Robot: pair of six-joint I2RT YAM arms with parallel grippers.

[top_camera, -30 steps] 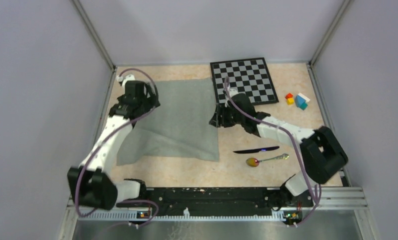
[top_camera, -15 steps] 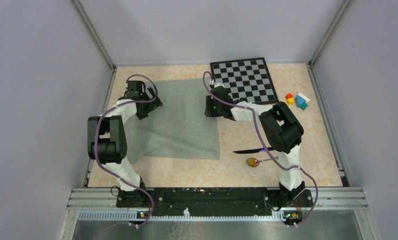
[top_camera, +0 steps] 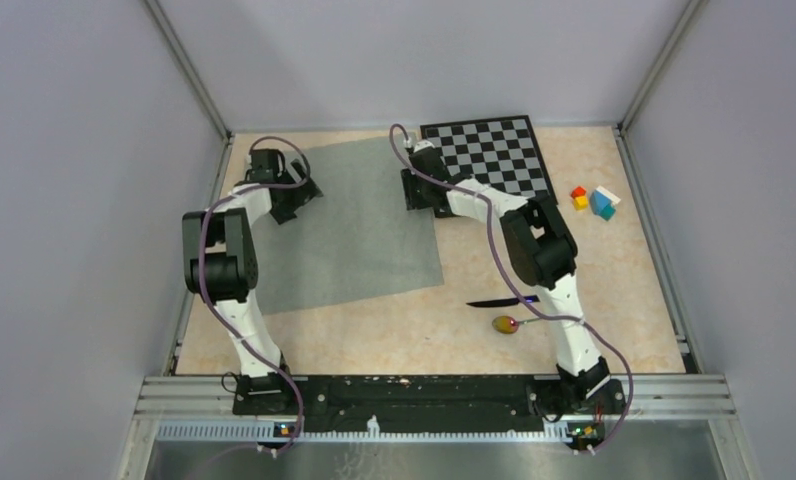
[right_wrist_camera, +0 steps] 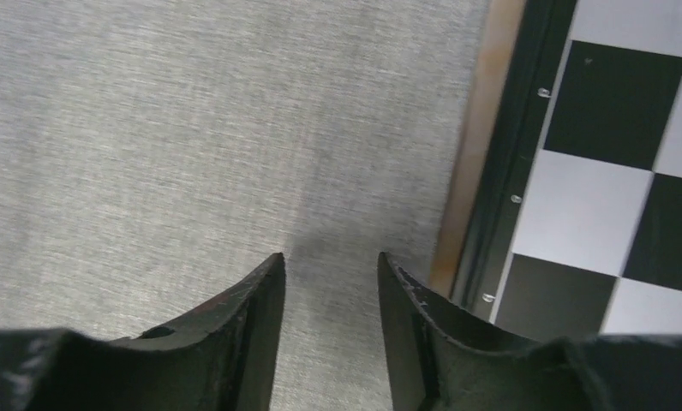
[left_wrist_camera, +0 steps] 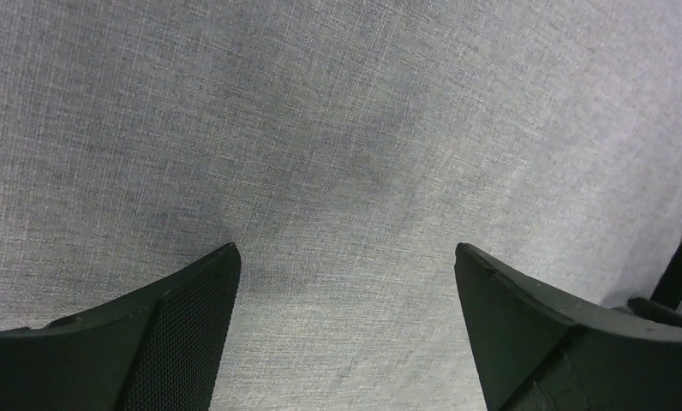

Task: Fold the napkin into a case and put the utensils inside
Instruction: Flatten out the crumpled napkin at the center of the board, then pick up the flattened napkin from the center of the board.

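Observation:
The grey-green napkin [top_camera: 359, 240] lies spread flat on the table's left half. My left gripper [top_camera: 292, 200] is over its far left part, my right gripper [top_camera: 417, 190] over its far right edge. In the left wrist view the left gripper [left_wrist_camera: 346, 253] is wide open and empty just above the cloth [left_wrist_camera: 320, 128]. In the right wrist view the right gripper [right_wrist_camera: 329, 261] is partly open with bare cloth [right_wrist_camera: 192, 128] between its fingers. The dark knife [top_camera: 501, 300] and the spoon [top_camera: 519, 322] lie on the table at the near right.
The chessboard [top_camera: 494, 160] lies at the far right beside the napkin's edge; it also shows in the right wrist view [right_wrist_camera: 620, 171]. Small coloured blocks [top_camera: 594, 200] sit further right. Walls enclose the table on three sides.
Both grippers have moved toward the far side of the table. The napkin, rumpled across its near part before, now lies flat and reaches farther back.

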